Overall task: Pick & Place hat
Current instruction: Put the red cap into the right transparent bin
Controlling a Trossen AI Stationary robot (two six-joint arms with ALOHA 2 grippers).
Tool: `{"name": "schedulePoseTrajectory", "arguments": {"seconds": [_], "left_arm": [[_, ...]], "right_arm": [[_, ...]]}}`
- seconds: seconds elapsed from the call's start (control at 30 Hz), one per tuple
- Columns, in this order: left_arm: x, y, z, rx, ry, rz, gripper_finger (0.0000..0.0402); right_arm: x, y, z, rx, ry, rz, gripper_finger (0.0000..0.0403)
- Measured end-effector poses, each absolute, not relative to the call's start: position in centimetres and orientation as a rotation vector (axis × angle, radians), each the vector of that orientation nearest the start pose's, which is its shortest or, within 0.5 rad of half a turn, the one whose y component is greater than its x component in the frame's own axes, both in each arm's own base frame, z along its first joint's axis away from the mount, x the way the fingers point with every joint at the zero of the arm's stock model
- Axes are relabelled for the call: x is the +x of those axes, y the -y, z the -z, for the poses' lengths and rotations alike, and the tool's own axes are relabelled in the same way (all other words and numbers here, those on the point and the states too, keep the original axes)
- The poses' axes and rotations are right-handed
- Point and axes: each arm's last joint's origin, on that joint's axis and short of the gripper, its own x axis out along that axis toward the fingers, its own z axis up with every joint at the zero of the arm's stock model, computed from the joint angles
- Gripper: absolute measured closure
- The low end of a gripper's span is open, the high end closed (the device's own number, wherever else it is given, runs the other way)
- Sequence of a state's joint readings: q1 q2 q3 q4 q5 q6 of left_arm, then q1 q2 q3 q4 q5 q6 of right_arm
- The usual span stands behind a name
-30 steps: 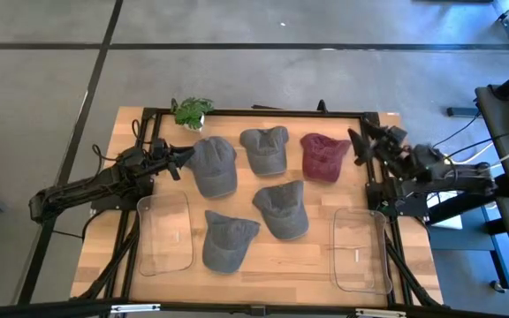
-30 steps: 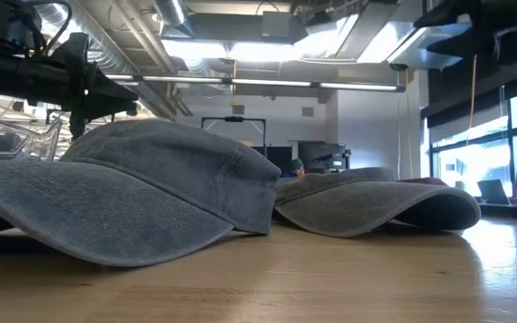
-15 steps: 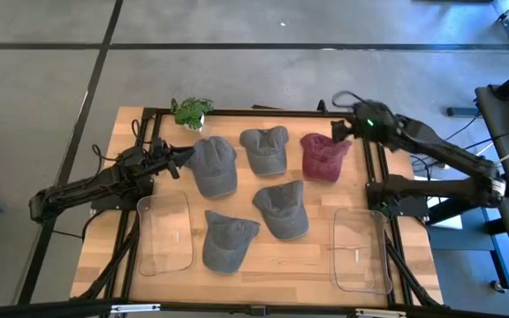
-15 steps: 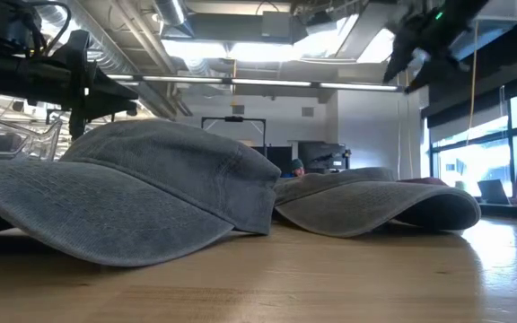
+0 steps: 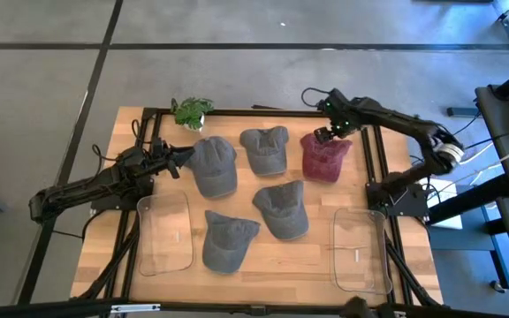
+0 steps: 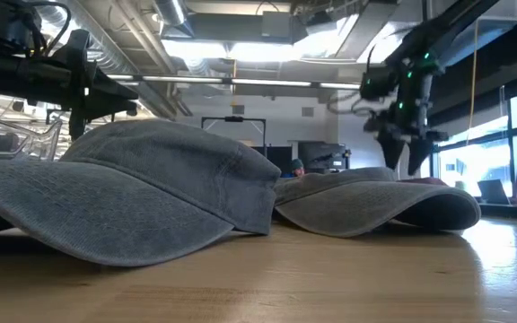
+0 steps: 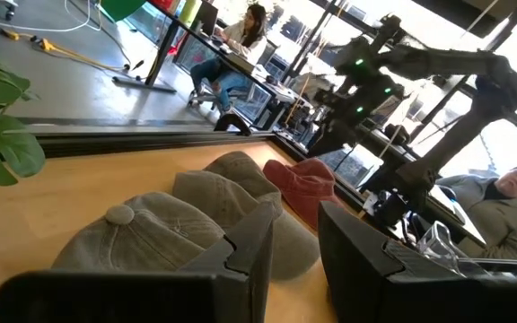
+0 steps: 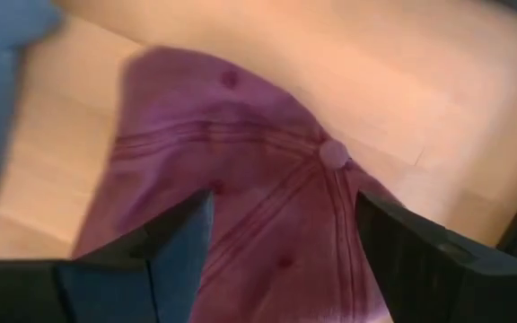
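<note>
Five caps lie brim-down on the wooden table: four grey ones and a maroon cap (image 5: 323, 157) at the far right. My right gripper (image 5: 327, 134) is open and hangs just above the maroon cap's crown; in the right wrist view its fingers (image 8: 178, 242) straddle the crown near the top button (image 8: 334, 153). In the low view it (image 6: 404, 151) stands over the maroon cap (image 6: 431, 182) behind a grey cap. My left gripper (image 5: 186, 158) is open at the left side of the far-left grey cap (image 5: 213, 167), level with the table, and the cap (image 7: 142, 235) lies ahead of its fingers.
Two clear plastic bins sit at the near edge, one left (image 5: 164, 231) and one right (image 5: 359, 249). A small potted plant (image 5: 191, 111) stands at the far-left corner. Black frame rails (image 5: 374, 168) run along the table's sides. People (image 7: 503, 205) sit in the room beyond.
My right arm has swung from beside the table's right edge toward the far middle, reached over the maroon cap and come down toward its crown. The caps have not moved.
</note>
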State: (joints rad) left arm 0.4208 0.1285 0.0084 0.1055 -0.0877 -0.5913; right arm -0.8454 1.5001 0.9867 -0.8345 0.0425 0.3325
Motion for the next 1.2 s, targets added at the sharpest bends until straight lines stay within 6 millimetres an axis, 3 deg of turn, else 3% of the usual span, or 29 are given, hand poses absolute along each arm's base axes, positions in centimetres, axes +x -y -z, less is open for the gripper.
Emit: {"name": "schedulePoseTrajectory", "arguments": {"seconds": [0.53,0.73,0.9,1.2], "left_arm": [[9.5,-4.5,-16.6,-0.58,0.136,-0.499,0.0315],[9.5,-4.5,-16.6,-0.579,0.135,-0.499,0.0315],[9.5,-4.5,-16.6,-0.579,0.135,-0.499,0.0315],[9.5,-4.5,-16.6,-0.579,0.135,-0.5,0.0315]], "right_arm": [[18.9,22.4,-13.9,0.827,-1.33,1.025,0.0131],[19.1,22.5,-12.7,0.854,-1.369,0.998,0.0137],[19.1,22.5,-12.6,0.846,-1.37,0.989,0.0186],[19.1,22.7,-12.5,0.758,-1.391,0.973,0.0316]]}}
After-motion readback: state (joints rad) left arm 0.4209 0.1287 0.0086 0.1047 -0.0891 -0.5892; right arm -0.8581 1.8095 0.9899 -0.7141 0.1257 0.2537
